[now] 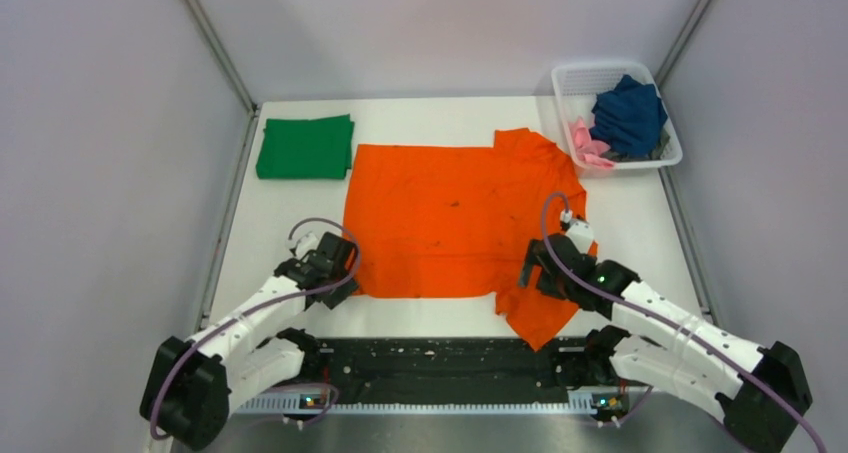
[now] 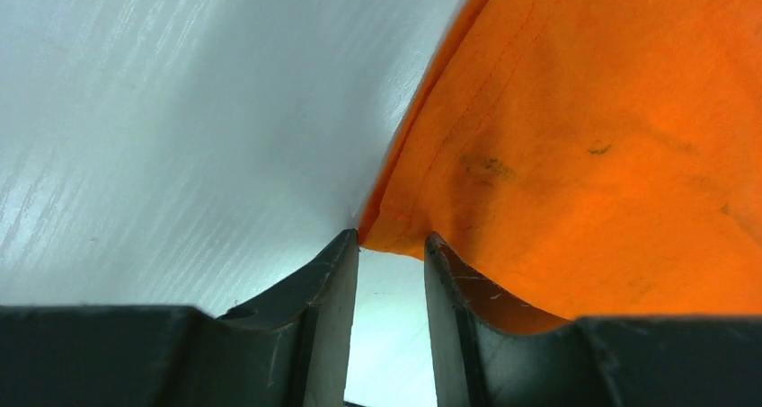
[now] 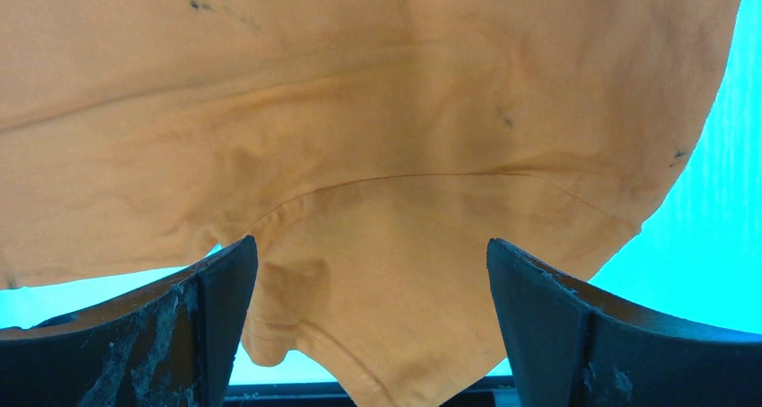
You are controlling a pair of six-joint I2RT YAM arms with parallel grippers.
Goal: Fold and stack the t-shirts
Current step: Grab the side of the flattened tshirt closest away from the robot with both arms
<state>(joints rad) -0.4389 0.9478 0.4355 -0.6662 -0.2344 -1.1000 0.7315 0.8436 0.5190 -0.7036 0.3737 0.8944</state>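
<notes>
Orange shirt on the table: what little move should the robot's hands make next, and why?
Probably the left hand should nudge forward and close on the near corner of the bright orange cloth t-shirt. That corner lies just at its fingertips, between them, and they stand slightly apart. The right hand is wide open over the sleeve, so nothing is gripped yet.

Orange t-shirt (image 2: 575, 137): matt soft cloth, creased, stitched hem, dark flecks, lying at the fingertips. Table (image 2: 180, 110), left of the left gripper (image 2: 391, 241) fingers (image 2: 328, 308): white, smooth, glossy, streaky sheen. Those fingers: black matt plastic, scratched. Right gripper (image 3: 370, 254) fingers (image 3: 207, 326): same plastic, dusted grey.
</notes>
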